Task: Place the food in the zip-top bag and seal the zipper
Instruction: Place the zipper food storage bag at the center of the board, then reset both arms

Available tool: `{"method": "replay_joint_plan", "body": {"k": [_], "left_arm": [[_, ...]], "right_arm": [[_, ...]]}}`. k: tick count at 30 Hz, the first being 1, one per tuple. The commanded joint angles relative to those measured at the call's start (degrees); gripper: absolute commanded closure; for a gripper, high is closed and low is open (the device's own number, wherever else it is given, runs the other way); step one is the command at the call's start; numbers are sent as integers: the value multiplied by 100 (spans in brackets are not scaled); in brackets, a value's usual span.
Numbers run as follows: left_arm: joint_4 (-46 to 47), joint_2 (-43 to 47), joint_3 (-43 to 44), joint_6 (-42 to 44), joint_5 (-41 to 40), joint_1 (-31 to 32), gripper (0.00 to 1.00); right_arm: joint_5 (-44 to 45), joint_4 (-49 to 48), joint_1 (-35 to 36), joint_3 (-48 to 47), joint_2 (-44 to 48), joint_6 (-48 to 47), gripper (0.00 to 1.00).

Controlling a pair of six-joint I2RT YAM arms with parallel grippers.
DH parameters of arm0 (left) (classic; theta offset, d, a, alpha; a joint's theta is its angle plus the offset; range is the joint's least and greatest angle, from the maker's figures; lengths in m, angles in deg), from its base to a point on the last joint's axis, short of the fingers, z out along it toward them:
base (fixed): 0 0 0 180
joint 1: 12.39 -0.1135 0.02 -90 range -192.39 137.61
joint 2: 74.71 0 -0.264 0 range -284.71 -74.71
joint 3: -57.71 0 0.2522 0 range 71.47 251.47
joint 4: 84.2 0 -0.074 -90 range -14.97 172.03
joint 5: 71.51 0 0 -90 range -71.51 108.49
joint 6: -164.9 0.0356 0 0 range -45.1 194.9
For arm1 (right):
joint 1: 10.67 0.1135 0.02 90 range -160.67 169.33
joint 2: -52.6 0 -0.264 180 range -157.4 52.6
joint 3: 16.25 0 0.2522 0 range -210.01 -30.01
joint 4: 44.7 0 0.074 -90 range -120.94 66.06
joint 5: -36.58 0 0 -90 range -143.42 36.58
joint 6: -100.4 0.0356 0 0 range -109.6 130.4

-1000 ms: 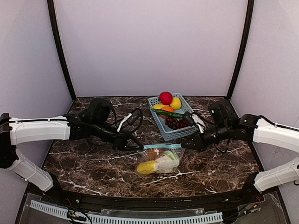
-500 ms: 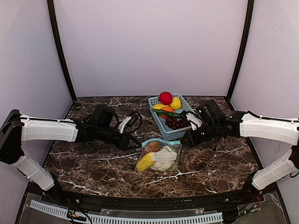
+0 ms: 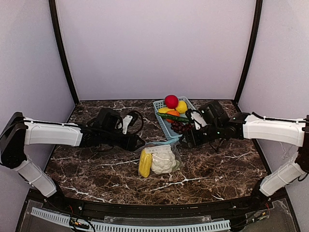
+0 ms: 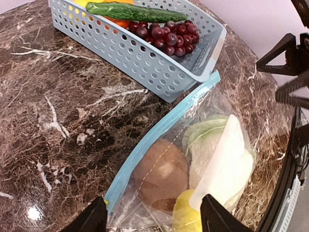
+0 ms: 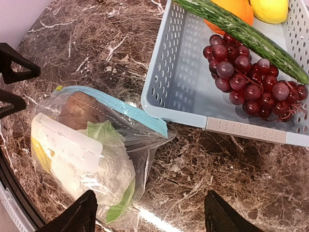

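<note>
Looks limp, slippery: clear plastic zip-top bag [image 5: 137, 145]; best pinched at light-blue zipper strip [image 5: 135, 116]. Left gripper [image 4: 153, 215], right gripper [image 5: 152, 212] spread, empty.

The top camera was fixed high behind the near edge, looking forward and down from well back, so it took in the whole table [image 3: 87, 169]. Each wrist camera rode low and close over the marble, the left one facing right and the right one facing left, apparently toward each other, though the tight crop made that hard to judge. All three shared the zip-top bag [image 4: 227, 154] and the basket [image 4: 145, 63] beside it.
</note>
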State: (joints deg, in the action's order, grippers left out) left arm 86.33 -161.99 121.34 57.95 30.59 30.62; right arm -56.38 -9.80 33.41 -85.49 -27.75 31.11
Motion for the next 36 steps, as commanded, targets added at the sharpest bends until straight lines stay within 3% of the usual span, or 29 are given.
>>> {"method": "replay_joint_plan", "body": {"k": [1,4,9,17,22,27,36], "left_arm": [[-33,395,-29,-81,-422,-311,30],[72,576,-174,-171,-415,-581,15],[-64,802,-321,-30,-492,-1019,8],[-291,1364,-622,165,-609,-2343,5],[-169,1752,-977,1,-89,-3870,5],[-50,2291,-1240,206,-312,-4823,3],[1624,2956,-2237,758,-1633,-4943,1]], "right_arm": [[277,-284,-41,-25,123,8,18],[408,-360,-90,-38,86,-12,9],[510,-396,-283,-118,-37,27,2],[324,-669,-1227,198,125,19,1],[79,-880,-2199,485,398,-172,1],[-180,-1318,-3306,822,731,-401,1],[-329,-3571,-4536,2093,1483,-893,1]]}}
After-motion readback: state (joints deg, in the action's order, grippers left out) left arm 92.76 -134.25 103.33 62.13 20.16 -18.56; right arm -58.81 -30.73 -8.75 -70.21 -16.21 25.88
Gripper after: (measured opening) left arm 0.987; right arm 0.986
